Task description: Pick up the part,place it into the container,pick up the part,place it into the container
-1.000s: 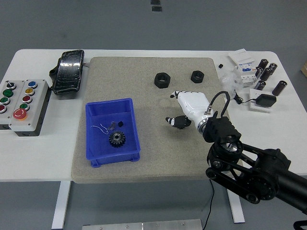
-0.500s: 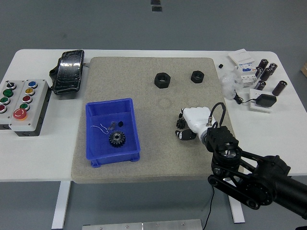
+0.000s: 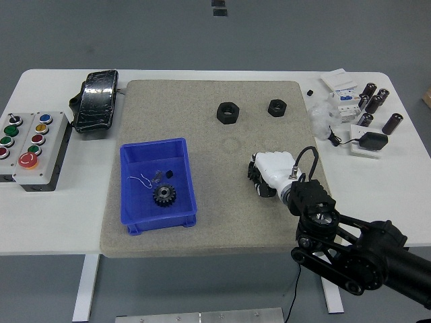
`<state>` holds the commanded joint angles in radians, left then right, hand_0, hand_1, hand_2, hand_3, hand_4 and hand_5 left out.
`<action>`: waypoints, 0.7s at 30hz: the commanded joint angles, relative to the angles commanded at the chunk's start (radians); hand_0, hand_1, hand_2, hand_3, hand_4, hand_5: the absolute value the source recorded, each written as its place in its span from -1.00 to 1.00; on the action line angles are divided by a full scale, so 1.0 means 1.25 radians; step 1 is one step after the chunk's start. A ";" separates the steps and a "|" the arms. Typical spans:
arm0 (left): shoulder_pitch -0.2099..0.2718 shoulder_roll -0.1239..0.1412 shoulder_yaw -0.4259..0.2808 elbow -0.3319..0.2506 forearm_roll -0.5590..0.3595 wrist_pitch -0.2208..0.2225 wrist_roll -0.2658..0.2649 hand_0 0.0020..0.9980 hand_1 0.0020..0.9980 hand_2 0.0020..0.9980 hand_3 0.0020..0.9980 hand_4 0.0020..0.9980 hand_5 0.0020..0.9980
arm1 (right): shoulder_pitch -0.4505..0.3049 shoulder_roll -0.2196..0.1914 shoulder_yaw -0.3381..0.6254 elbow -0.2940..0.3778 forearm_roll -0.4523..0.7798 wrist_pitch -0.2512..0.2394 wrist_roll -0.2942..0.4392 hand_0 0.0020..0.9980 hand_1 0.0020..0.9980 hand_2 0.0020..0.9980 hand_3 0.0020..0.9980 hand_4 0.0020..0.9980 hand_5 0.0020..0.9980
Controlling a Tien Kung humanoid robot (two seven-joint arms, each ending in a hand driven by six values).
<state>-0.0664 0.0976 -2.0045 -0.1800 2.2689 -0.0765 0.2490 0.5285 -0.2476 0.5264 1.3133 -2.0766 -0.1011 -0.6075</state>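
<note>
Two black nuts point(image 3: 227, 112) well beyond the curled right robot hand point(image 3: 268, 172).

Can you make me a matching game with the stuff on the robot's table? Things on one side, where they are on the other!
Things:
1. gear
2. two black nuts
3. button box
4. right hand

Places:
A. at the table's left edge
B. on the mat, right of the bin
C. inside the blue bin
D. at the far side of the grey mat

Pairs: 1-C, 2-D, 3-A, 4-B
</note>
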 joint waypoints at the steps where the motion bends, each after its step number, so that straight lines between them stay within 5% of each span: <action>1: 0.000 0.000 0.000 0.000 0.000 0.000 0.000 0.33 0.22 0.11 0.22 0.33 -0.39 | 0.003 -0.001 -0.002 0.007 0.002 -0.005 0.003 0.08 0.08 -0.39 -0.15 -0.54 -0.87; 12: 0.000 -0.002 0.002 0.000 0.000 -0.003 0.003 0.33 0.22 0.11 0.22 0.33 -0.39 | 0.109 0.053 -0.085 0.109 0.029 -0.074 0.058 0.10 0.04 -0.43 -0.19 -0.57 -0.81; 21: 0.000 0.000 -0.002 0.000 0.000 -0.004 0.006 0.33 0.22 0.11 0.22 0.33 -0.39 | 0.208 0.126 -0.200 0.120 0.111 -0.093 0.100 0.13 0.04 -0.44 -0.18 -0.56 -0.84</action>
<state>-0.0665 0.0978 -2.0066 -0.1800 2.2689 -0.0809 0.2562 0.7886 -0.0902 0.2770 1.4632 -1.9376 -0.2180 -0.4830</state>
